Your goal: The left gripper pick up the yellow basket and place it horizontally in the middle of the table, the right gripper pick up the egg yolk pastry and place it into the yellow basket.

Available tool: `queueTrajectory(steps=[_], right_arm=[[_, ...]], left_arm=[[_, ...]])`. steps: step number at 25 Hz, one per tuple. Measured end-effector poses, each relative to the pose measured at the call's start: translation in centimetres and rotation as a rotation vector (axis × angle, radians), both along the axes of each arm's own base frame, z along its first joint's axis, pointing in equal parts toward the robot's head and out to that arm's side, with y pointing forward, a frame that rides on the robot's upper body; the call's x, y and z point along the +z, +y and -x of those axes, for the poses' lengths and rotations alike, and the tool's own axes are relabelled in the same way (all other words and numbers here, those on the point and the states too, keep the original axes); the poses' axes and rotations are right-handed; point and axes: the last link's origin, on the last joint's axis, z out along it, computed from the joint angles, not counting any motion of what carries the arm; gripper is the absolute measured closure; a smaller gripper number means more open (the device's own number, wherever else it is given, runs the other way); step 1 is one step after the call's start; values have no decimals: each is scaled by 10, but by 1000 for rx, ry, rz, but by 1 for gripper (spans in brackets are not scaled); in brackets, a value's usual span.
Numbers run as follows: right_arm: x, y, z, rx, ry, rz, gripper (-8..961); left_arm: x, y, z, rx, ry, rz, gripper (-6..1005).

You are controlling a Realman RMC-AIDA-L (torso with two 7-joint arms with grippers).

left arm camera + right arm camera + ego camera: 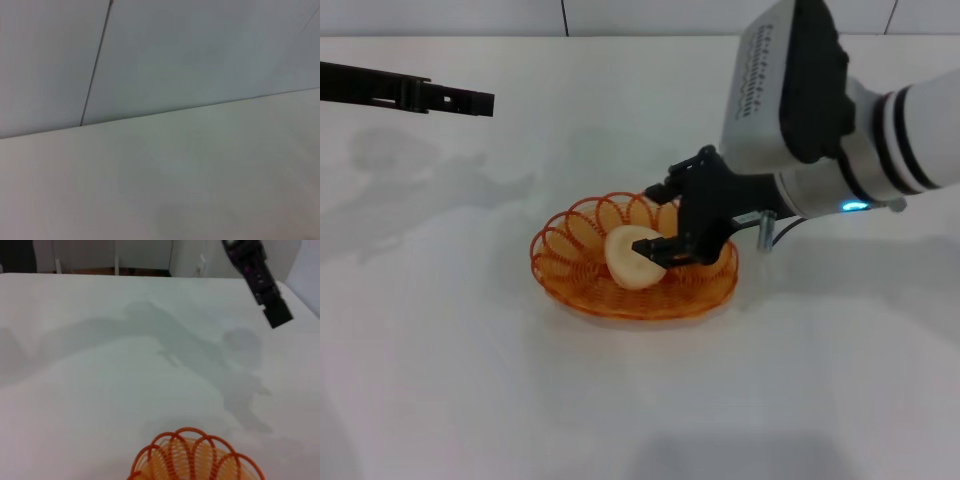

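Right gripper [655, 250] opening above the egg yolk pastry [632, 256], which lies inside the yellow basket [582, 285].

Both black fingers are apart above the pale domed pastry, which sits low among the wire loops at the basket's middle; whether it touches the basket floor cannot be told. That oval basket lies lengthwise across the middle of the white table [470, 400], its scalloped rim showing in the right wrist view too. Soft grey arm shadows fall on the bare surface beyond it. Farther back, the left gripper [470, 101] hangs over the table's far left part, well apart from the basket; whether its fingers are open cannot be told. Behind the table's far edge stands a pale panelled wall [200, 50] with a dark vertical seam.
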Motion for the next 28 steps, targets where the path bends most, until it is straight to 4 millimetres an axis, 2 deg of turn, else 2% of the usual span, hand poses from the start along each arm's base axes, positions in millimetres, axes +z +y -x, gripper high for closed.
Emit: queueTrajectory(steps=[1, 4, 5, 6, 10, 16, 21, 28], right_arm=[[4, 0, -2, -7, 8, -9, 519], [21, 0, -10, -47, 48, -51, 294], [32, 0, -15, -74, 78, -75, 282], [32, 0, -15, -74, 78, -75, 271], [61, 0, -36, -142, 166, -120, 225], [96, -9, -74, -213, 207, -139, 168], [108, -19, -95, -239, 200, -130, 175], [113, -23, -113, -213, 335, -105, 182]], left_arm=[[0, 0, 0, -2, 0, 0, 127], [0, 0, 0, -10, 2, -1, 127], [1, 0, 1, -14, 4, -4, 127], [1, 0, 1, -14, 4, -4, 127], [4, -3, 5, -20, -6, -20, 127], [9, -10, 11, -59, -41, -49, 127], [12, -18, 15, -105, -79, -71, 127], [15, -29, 23, -138, -135, -119, 127]])
